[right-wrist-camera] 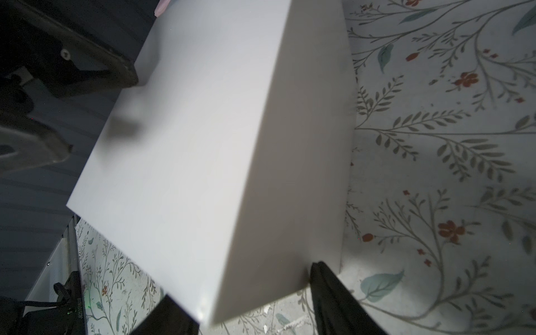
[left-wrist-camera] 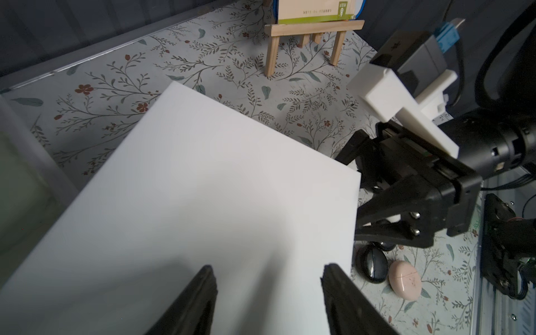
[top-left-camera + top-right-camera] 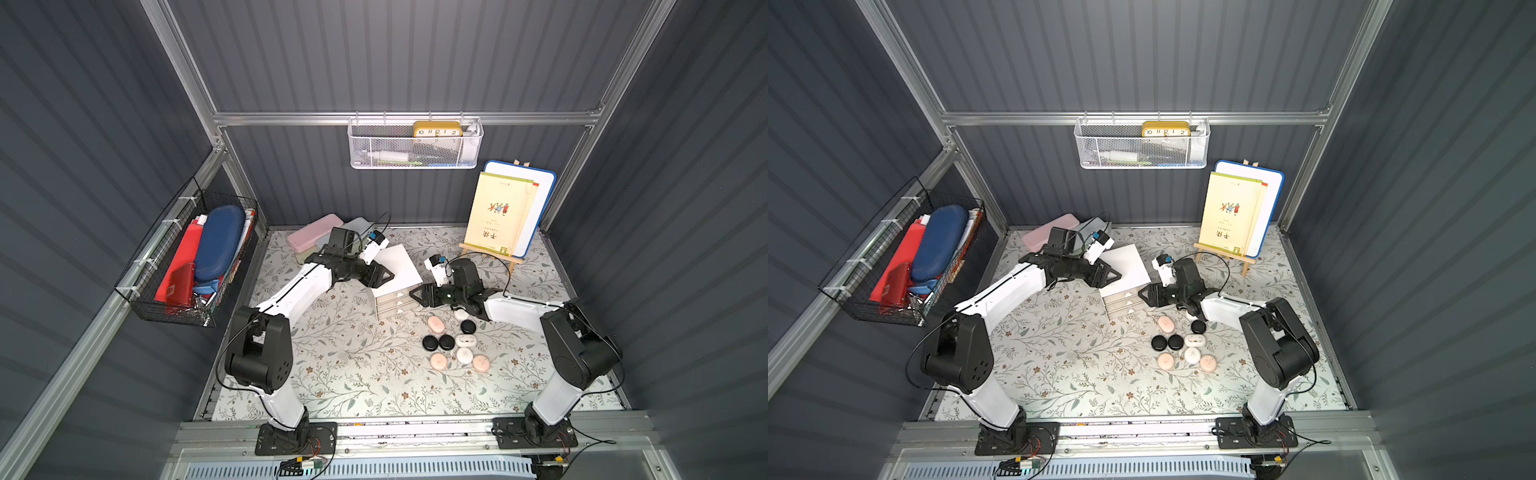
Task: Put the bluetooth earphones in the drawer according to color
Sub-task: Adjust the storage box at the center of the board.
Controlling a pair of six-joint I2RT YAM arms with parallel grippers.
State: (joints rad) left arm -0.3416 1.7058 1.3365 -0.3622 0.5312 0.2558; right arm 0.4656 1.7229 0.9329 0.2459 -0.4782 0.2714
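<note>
Left gripper (image 3: 385,277) at drawer (image 3: 401,266); earphones (image 3: 465,340) near

Your small white cube-shaped cabinet (image 3: 397,266) stands on a pale table cover (image 3: 353,374) patterned with grey-green sprigs and rust-red flowers. Beside that cabinet, you have small rounded earphone cases (image 3: 465,340) in glossy black, white and pale pink.
</note>
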